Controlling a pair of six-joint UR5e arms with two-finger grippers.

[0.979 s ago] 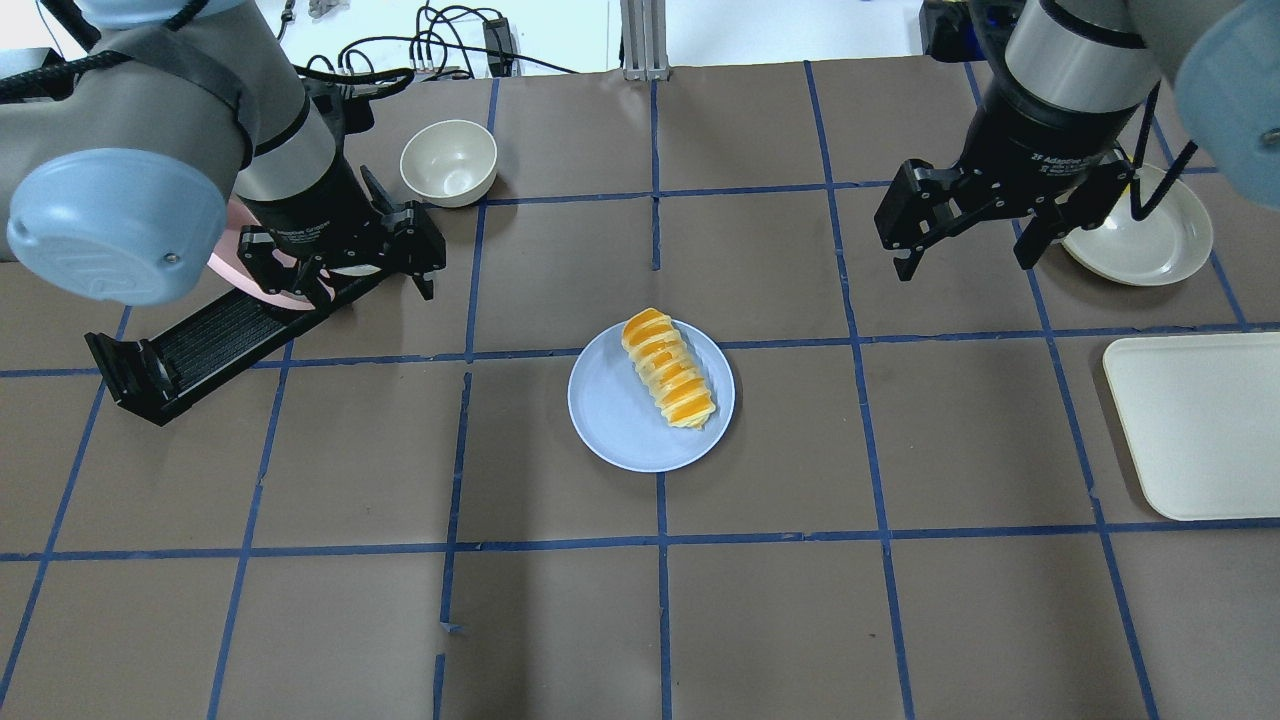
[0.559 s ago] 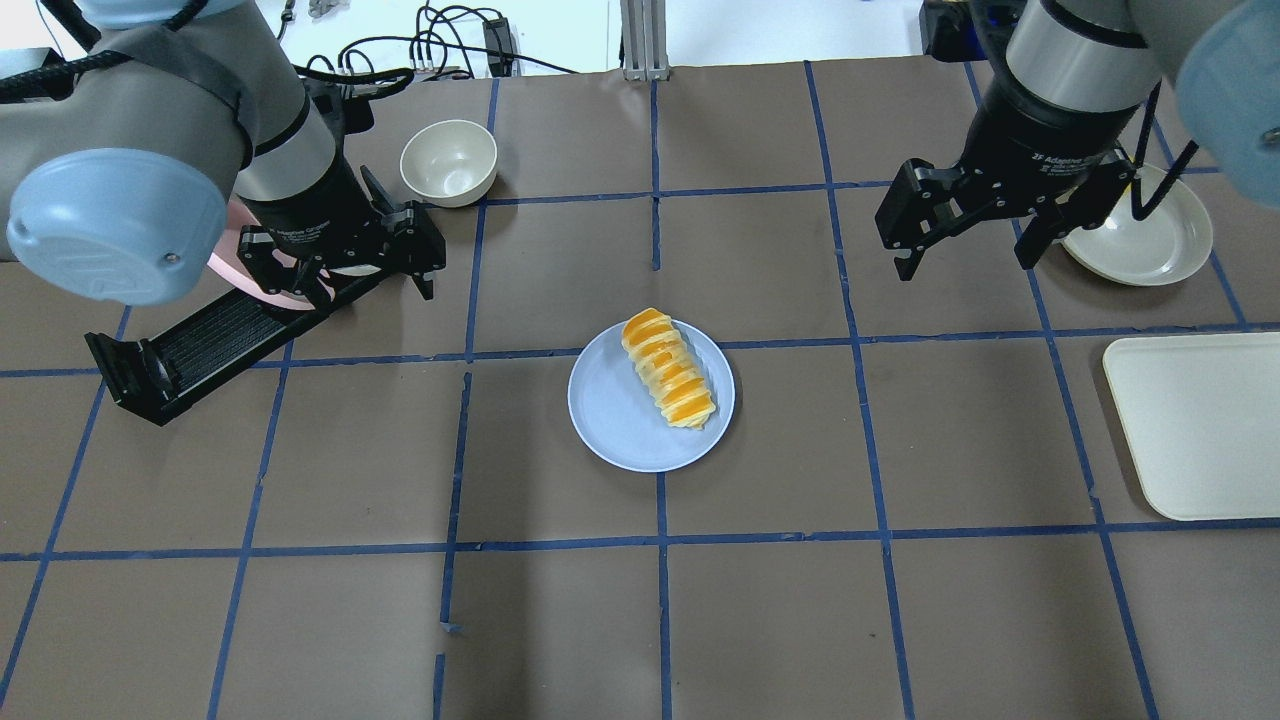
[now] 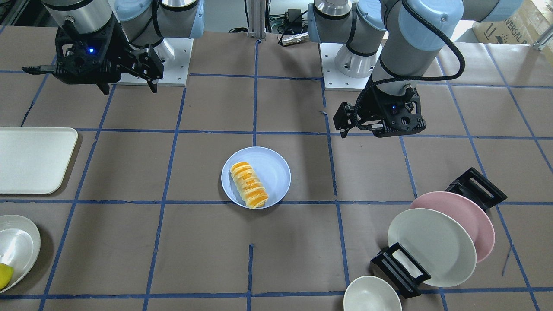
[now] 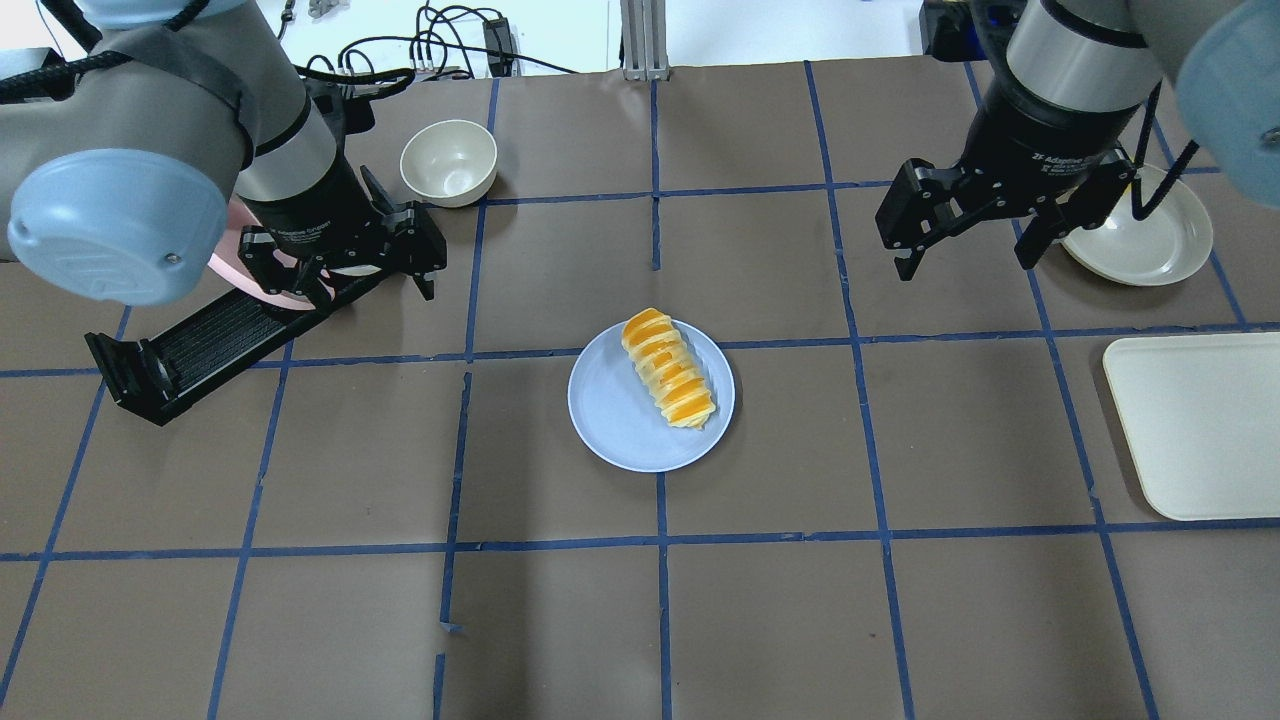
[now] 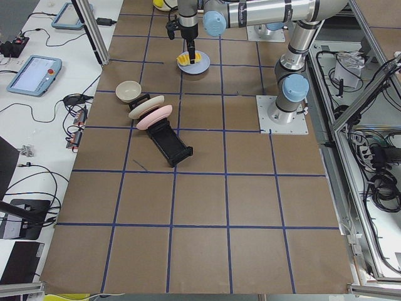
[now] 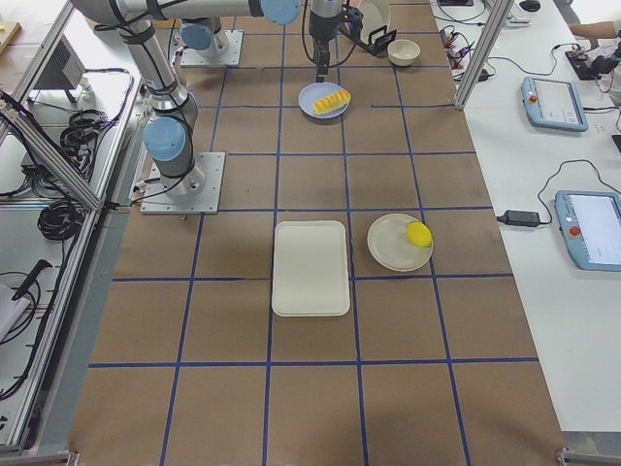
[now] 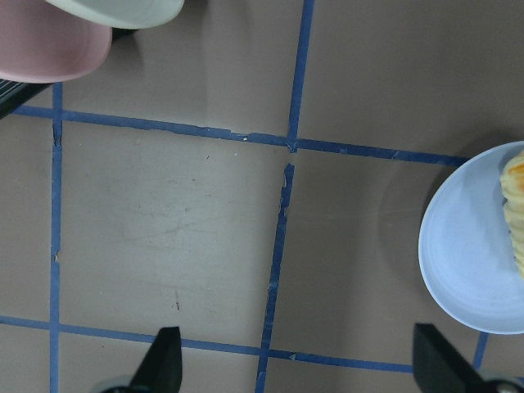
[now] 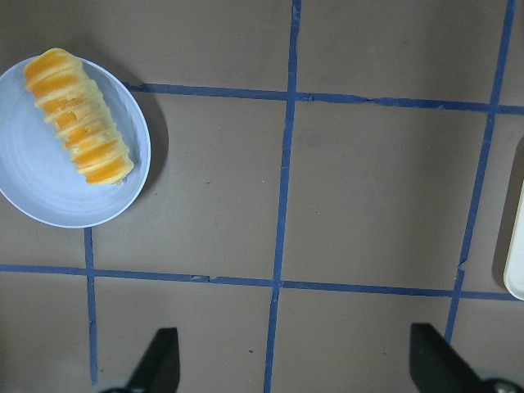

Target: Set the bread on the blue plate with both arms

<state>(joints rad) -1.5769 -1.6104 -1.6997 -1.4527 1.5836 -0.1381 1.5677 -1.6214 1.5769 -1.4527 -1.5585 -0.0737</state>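
The bread (image 4: pixel 668 368), a ridged loaf with orange and pale yellow stripes, lies on the blue plate (image 4: pixel 620 420) at the table's middle, toward the plate's right side. Both also show in the front view, bread (image 3: pixel 249 185) on plate (image 3: pixel 273 169), and in the right wrist view, bread (image 8: pixel 78 117) on plate (image 8: pixel 49 188). My left gripper (image 4: pixel 352 285) is open and empty, above the table to the plate's far left. My right gripper (image 4: pixel 965 262) is open and empty, up and to the plate's far right. Neither touches the bread or the plate.
A black dish rack (image 4: pixel 200 345) at the left holds a pink plate (image 3: pixel 475 216) and a cream plate (image 3: pixel 432 246). A cream bowl (image 4: pixel 448 162) stands behind it. At the right are a cream plate (image 4: pixel 1140 240) with a yellow lemon-like piece (image 3: pixel 4 274) and a cream tray (image 4: pixel 1200 425).
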